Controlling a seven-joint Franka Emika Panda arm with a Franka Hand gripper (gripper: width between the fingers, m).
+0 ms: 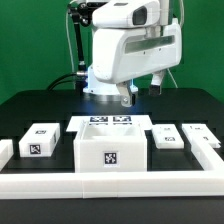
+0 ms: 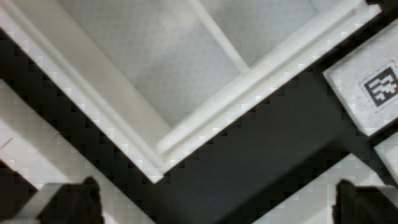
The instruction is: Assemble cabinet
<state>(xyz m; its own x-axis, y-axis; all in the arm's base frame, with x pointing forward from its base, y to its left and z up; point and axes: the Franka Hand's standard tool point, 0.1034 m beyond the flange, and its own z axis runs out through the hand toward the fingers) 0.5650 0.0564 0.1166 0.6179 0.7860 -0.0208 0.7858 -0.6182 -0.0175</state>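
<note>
While pincer (image 2: 217, 208) hangs wide, empty, cabinet box (image 1: 110, 150) edge nears border rail (image 1: 110, 186); gaps separate flanking drawer blocks (image 1: 40, 142).

text: none legible | signs: square tags (image 1: 110, 158) on cabinet box (image 1: 90, 160), drawer blocks (image 1: 39, 141), marker board (image 1: 110, 117)

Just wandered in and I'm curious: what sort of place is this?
Most likely a robotics lab: a white robot arm stands over a black table before a green wall, and the white box and small blocks carry black-and-white square tags.

marker board (image 1: 110, 121) flat on black table (image 1: 40, 105) | white rail (image 1: 40, 183) along front
</note>
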